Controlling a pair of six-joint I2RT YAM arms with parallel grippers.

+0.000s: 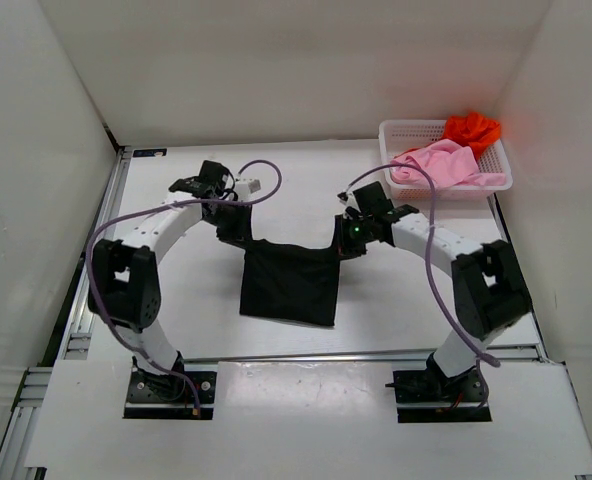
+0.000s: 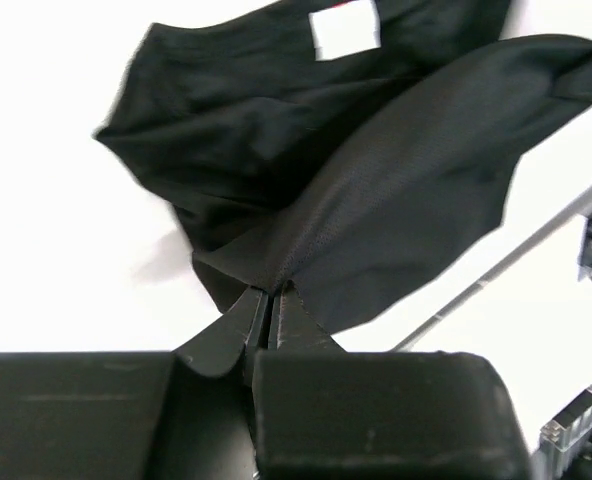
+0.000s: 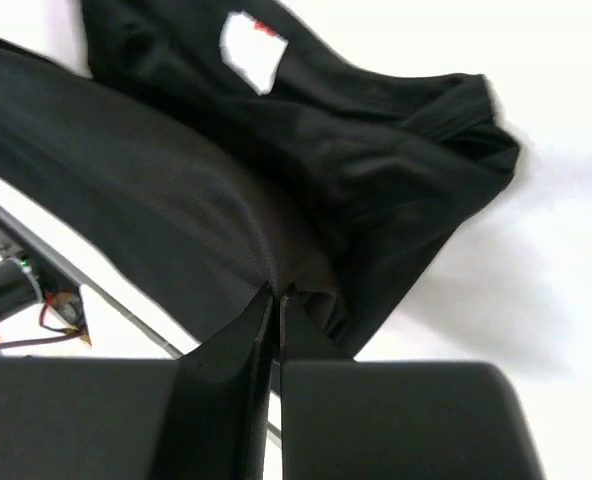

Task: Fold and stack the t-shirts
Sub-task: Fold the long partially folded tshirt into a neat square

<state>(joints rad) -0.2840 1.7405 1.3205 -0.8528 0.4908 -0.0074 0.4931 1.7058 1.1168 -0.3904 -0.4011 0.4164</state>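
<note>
Top view: from above and behind, facing down at white tabletop [image 1: 296, 180].
Wrist views: close, sharing soft black cloth t-shirt [image 2: 396, 190].

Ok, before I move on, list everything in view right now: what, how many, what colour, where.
black t-shirt: one, black, middle of the table, pinched at two points by the tools
label: one, white, on the black t-shirt
pink t-shirt: one, light pink, crumpled in the basket, spilling over its near rim
orange-red t-shirt: one, bright orange-red, bunched at the basket's far right
basket: one, white mesh, table's far right corner
table: one, white
cables: two, purple, one looping along each arm
left tool: one, black, shut on the black t-shirt
right tool: one, black, shut on the black t-shirt
</note>
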